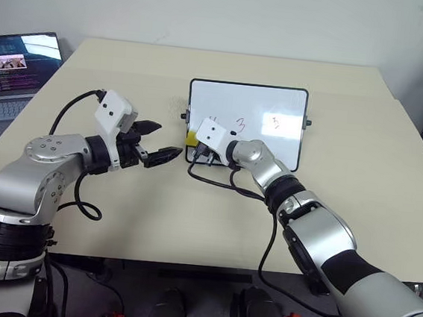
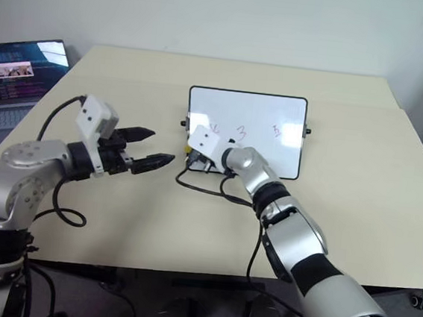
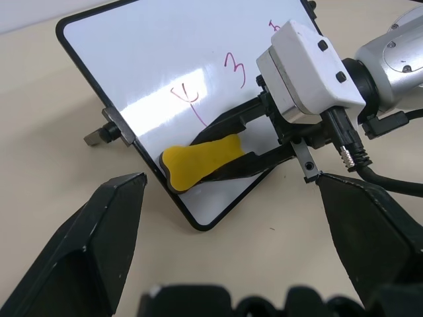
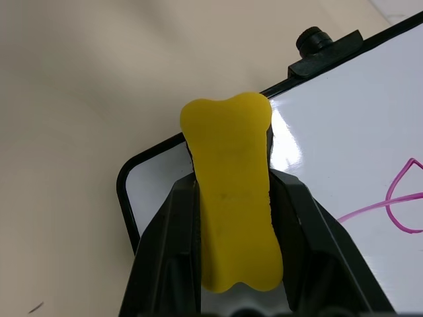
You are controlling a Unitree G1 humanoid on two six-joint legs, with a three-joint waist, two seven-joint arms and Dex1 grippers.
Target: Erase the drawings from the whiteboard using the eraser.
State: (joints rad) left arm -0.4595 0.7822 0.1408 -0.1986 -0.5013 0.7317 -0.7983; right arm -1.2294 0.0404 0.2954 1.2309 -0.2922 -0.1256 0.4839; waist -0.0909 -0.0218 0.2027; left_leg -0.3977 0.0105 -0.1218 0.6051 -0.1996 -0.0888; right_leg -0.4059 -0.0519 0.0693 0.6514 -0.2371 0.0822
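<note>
The right tool [image 3: 218,155], clamped on the yellow eraser [image 4: 231,195] at the whiteboard's [image 1: 276,105] near-left corner beside the red drawings [image 3: 225,76], risked shoving the unsecured board across the beige counter [image 1: 153,220], while the left tool [image 1: 157,142] hung open and empty just left of the board.

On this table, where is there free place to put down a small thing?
Bare tabletop lies between the laptop and the whiteboard, behind the board, and right of it toward the table edge. It is crowded at the board's near left corner, where the right claw holds the eraser and the left claw waits.
</note>
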